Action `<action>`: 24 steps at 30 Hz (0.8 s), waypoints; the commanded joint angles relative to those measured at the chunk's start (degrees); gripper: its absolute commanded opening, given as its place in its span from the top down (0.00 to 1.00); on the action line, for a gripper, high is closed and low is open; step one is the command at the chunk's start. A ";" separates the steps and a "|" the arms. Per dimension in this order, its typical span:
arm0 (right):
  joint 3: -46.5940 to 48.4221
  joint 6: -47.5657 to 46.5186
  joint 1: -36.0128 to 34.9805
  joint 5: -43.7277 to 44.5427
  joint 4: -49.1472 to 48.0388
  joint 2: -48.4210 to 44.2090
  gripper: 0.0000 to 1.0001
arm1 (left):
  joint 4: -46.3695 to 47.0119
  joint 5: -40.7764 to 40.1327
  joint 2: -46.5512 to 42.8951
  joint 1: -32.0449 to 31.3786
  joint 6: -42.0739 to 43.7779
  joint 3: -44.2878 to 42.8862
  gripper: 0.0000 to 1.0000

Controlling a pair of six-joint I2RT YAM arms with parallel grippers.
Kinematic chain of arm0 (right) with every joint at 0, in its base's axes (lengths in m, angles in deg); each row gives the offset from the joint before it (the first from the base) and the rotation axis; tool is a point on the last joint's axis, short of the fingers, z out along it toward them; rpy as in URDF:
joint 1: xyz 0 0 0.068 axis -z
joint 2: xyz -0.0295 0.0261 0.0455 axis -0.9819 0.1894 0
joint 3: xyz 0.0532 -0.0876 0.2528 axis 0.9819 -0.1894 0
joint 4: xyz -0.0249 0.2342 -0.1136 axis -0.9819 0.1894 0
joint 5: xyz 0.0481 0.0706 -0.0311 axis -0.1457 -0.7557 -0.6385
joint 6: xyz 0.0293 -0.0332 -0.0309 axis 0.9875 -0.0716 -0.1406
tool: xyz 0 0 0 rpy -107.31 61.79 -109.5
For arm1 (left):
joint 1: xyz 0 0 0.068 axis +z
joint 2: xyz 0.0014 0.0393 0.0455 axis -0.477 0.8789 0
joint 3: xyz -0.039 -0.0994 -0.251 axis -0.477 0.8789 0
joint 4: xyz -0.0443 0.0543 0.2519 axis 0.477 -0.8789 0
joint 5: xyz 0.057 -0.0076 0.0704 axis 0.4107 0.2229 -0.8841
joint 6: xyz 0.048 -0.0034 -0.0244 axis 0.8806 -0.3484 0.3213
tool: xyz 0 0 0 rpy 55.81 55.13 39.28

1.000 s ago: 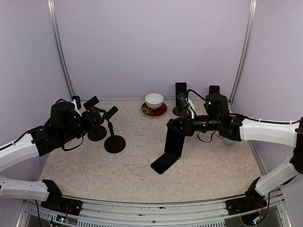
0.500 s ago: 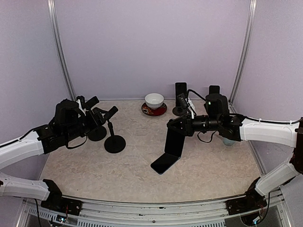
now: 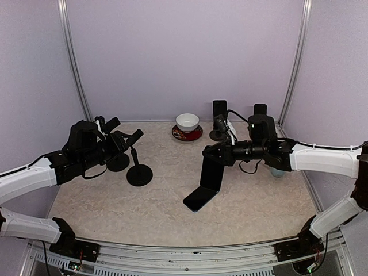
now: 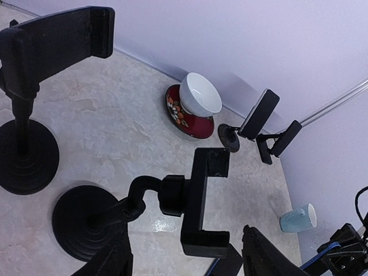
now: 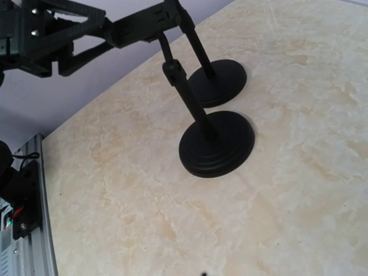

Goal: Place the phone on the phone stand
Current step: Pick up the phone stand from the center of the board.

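A black phone (image 3: 211,171) stands upright mid-table, its top pinched in my right gripper (image 3: 209,153), which is shut on it; a dark flat shape (image 3: 200,198) lies at its foot. My right wrist view shows neither its fingers nor the phone. Two black phone stands are at the left. The nearer phone stand (image 3: 140,174) has its clamp head (image 4: 204,201) between the fingers of my left gripper (image 4: 187,244). Those fingers (image 4: 264,256) are apart and clear of the clamp. The farther stand (image 3: 118,163) is just behind it.
A white bowl on a red saucer (image 3: 187,123) sits at the back centre. Two more black stands (image 3: 219,110) rise at the back right. A pale blue cup (image 3: 277,171) is by the right wall. Both left stand bases (image 5: 217,144) show in the right wrist view.
My left gripper has edged forward over the nearer stand and its fingers have drawn closer together. The right arm and the phone have stayed put.
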 commanded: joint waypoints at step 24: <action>2.40 -0.53 0.53 0.28 -1.41 1.71 1.00 | 5.01 3.21 2.09 0.61 -1.04 1.22 0.68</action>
